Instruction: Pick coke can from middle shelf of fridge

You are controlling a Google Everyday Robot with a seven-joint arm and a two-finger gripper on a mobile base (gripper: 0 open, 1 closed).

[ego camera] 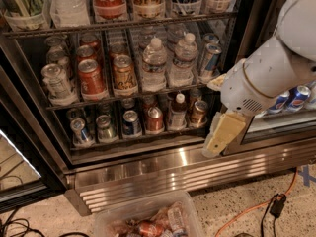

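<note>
**A:** I'm standing next to the tall black-framed glass-door display fridge [163, 174] watching this. The arm's cream-coloured pincer [219, 139] hangs low on the right, in front of the door frame and level with the bottom rack. Open or closed? Honestly can't tell from here.

**B:** So what goes wrong from there?

**A:** Crowding, I reckon. The red soda can [91, 78], white script and silver top, stands upright at the front of its lane on the dark wire middle shelf [143, 94]. That's over on the left, higher than the pincer and well apart from it. An orange-brown can [123, 74] sits just beside it on the right, and a silver can [57, 81] is on its left. Come in off-centre and it shoves a neighbour or grabs the wrong one.

**B:** And getting it out?

**A:** The shelf's thin front rail could catch the can's base if it gets dragged straight out. That fat white wrist [256, 85] could also clip the clear water bottles [154, 65] on the way across.
</note>
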